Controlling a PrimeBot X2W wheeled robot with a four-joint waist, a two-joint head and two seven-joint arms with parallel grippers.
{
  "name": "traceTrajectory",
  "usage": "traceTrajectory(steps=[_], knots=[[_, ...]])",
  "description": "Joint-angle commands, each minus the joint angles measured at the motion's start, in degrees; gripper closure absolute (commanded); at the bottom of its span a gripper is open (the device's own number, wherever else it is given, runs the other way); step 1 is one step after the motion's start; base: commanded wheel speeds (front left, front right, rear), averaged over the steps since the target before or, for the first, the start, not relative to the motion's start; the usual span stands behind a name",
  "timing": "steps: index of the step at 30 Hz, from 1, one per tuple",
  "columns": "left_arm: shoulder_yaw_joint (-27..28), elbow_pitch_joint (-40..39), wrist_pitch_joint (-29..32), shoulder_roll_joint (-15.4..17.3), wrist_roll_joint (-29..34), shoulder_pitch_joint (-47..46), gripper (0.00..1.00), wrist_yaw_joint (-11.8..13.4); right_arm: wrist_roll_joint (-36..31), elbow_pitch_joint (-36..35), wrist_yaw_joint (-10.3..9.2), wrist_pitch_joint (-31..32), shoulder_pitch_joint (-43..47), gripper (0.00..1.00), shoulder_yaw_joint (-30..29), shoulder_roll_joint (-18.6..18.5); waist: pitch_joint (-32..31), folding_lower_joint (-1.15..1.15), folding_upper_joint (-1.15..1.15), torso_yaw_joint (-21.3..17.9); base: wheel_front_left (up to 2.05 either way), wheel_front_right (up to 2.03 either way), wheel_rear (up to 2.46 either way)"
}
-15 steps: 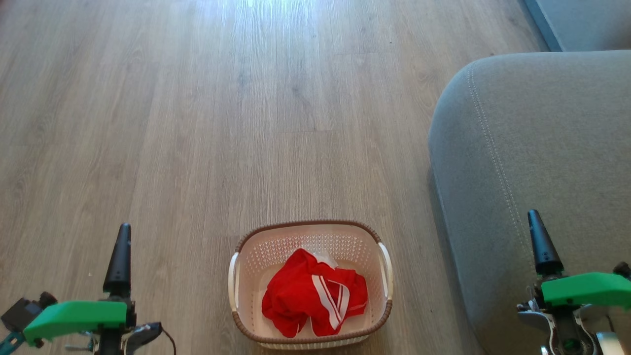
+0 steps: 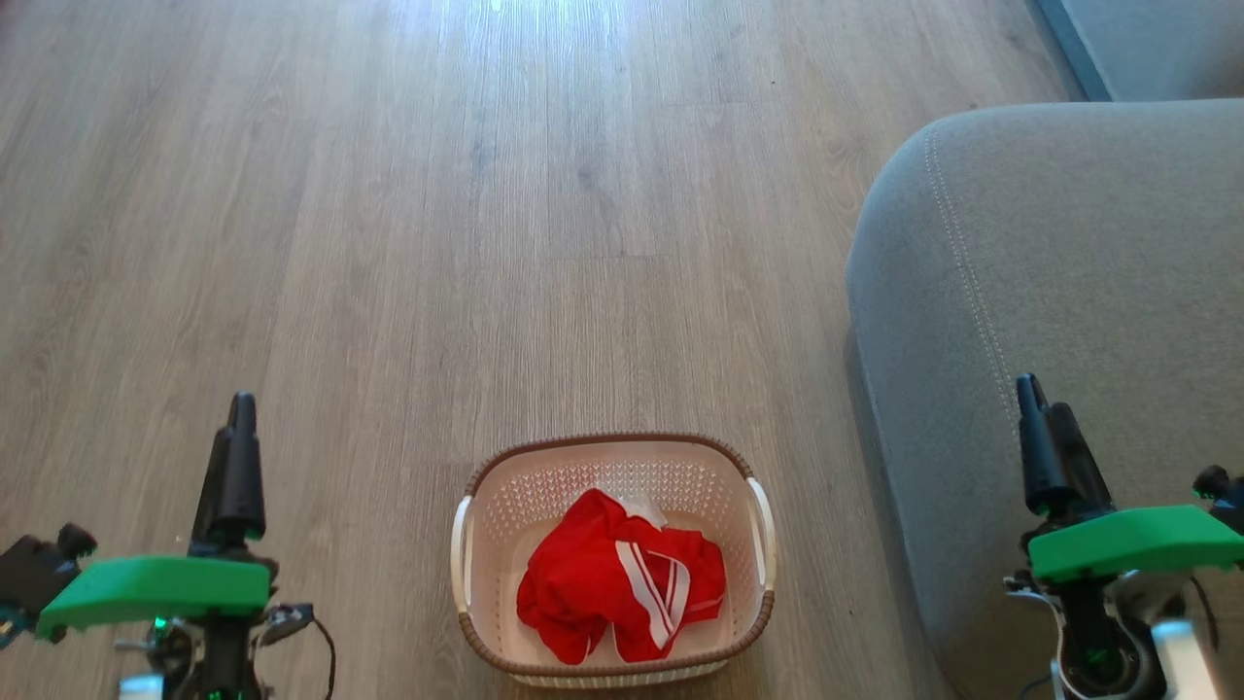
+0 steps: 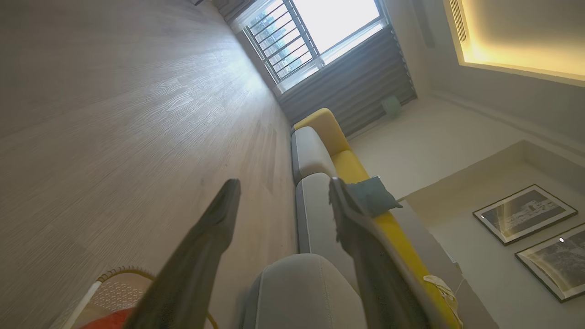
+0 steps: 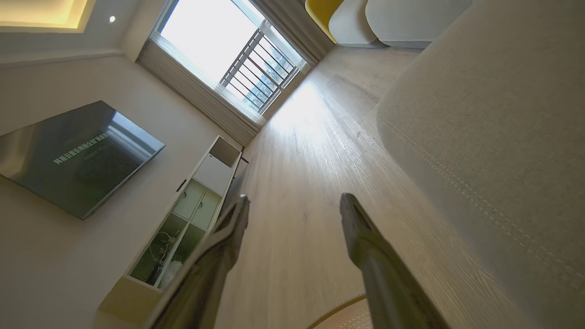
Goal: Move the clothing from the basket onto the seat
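The left gripper [image 2: 240, 403], lower left, and right gripper [image 2: 1042, 394], lower right, both spread apart, have shifted slightly up the frame.

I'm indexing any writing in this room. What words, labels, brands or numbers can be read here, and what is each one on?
On the dark wall screen: two pale lines of characters, too small and blurred to read.
On the white paper label inside the basket: no print can be made out.
No other text, brand or number can be read in these views.
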Motion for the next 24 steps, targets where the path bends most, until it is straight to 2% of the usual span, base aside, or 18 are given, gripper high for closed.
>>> traceTrajectory(steps=[1,16,21,24], knots=[[0.09,-3.16,-0.67,0.54,2.18,-3.3,0.0,0.45,-2.21,-2.82,0.01,-0.86,-3.08,0.0,0.89,0.11,-0.01,0.0,0.0,-0.03,0.0,0.0,0.0],[-7.83,-6.1,-3.19,0.63,19.02,-2.31,0.0,3.9,-14.23,-4.82,0.01,-3.42,-3.13,0.0,3.86,0.14,-0.67,0.0,0.0,-0.46,0.0,0.0,0.0],[-9.6,-7.6,-4.02,0.66,24.87,-2.5,0.0,6.09,-18.36,-5.69,0.01,-4.27,-3.38,0.0,4.75,0.15,-0.84,0.0,0.0,-0.57,0.0,0.0,0.0],[-11.36,-7.14,-4.52,0.68,28.79,-2.15,0.0,6.53,-20.31,-5.97,0.01,-4.78,-3.35,0.0,6.53,0.16,-0.97,0.0,0.0,-0.66,0.0,0.0,0.0]])
